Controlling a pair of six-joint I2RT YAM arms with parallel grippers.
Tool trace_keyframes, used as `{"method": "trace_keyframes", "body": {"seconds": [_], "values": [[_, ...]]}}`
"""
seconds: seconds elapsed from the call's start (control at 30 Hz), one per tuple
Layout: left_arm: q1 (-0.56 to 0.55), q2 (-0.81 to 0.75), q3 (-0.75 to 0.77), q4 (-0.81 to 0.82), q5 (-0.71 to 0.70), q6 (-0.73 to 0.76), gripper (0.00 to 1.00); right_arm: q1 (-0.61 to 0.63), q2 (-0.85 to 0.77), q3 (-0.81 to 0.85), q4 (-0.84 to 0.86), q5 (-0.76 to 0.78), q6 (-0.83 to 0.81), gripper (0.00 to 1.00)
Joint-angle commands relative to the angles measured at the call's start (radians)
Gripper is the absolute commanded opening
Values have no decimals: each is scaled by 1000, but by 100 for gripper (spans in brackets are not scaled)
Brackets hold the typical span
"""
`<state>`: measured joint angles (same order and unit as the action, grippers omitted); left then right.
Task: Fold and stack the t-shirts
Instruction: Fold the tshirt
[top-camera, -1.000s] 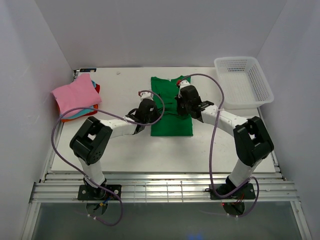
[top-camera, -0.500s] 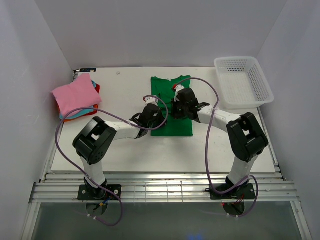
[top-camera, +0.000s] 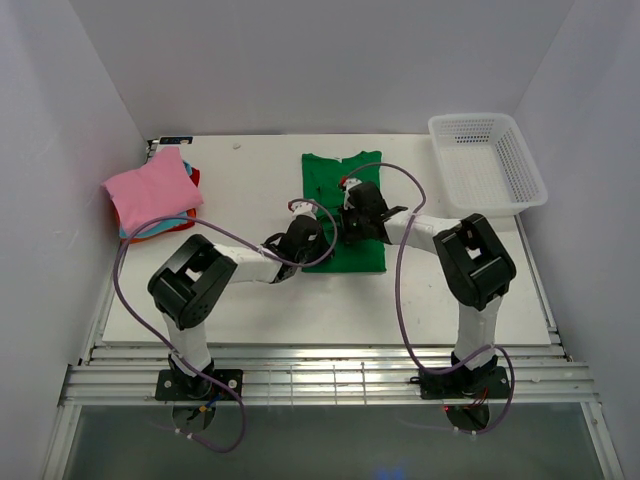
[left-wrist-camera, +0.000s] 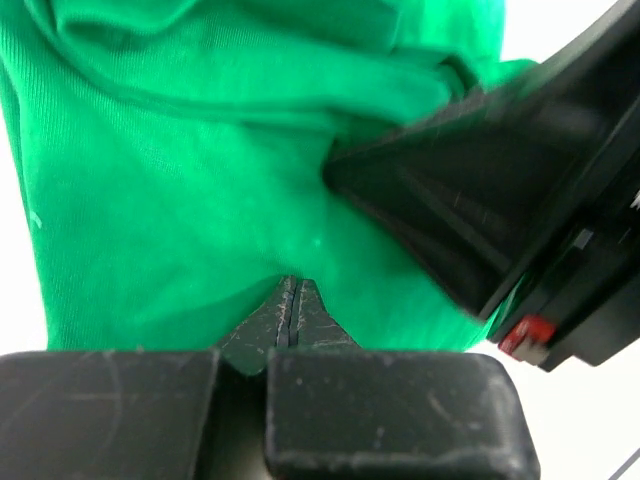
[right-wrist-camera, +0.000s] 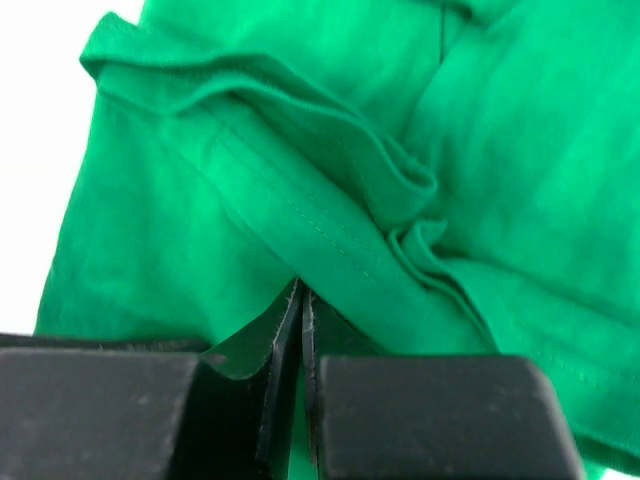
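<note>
The bright green t-shirt (top-camera: 345, 250) lies partly folded on the table's middle. My left gripper (top-camera: 308, 236) is shut, its tips resting on the shirt's left part (left-wrist-camera: 150, 230); no cloth shows between the jaws. My right gripper (top-camera: 353, 215) is shut just beside it, with a hemmed fold of the green shirt (right-wrist-camera: 330, 245) running into its tips. The right gripper's black body (left-wrist-camera: 500, 190) fills the left wrist view's right side. A stack of folded t-shirts sits at the far left: pink (top-camera: 148, 188) on top, teal-blue (top-camera: 150, 228) and orange-red (top-camera: 193, 178) edges below.
A white plastic mesh basket (top-camera: 520, 170) stands at the back right. White walls close in the left, back and right sides. Purple cables loop from both arms over the table's front part.
Both grippers have moved closer together over the green shirt: the left one rightward onto the cloth, the right one leftward and nearer.
</note>
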<state>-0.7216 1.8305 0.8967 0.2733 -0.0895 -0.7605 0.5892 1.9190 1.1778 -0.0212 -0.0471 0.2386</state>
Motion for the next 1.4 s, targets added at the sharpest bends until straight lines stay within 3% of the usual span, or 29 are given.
{"method": "trace_keyframes", "body": {"seconds": [0.0,0.4,0.67,0.93,1.07,1.37], "values": [[-13,15,-28,17,4,-10,0,-2,23,65,23,29,-1,8],[-29,4,-162,40,-9,-48,0,-3,124,212,-45,127,-50,8],[-30,-4,-179,43,-12,-49,0,-17,221,407,-88,298,-117,8],[-30,-11,-188,41,-13,-53,0,-45,233,591,-138,366,-163,8],[-30,-16,-179,41,-27,-46,0,-45,147,525,-131,339,-167,8],[-29,-24,2,11,-88,52,0,-45,-172,111,-45,216,-127,8]]}}
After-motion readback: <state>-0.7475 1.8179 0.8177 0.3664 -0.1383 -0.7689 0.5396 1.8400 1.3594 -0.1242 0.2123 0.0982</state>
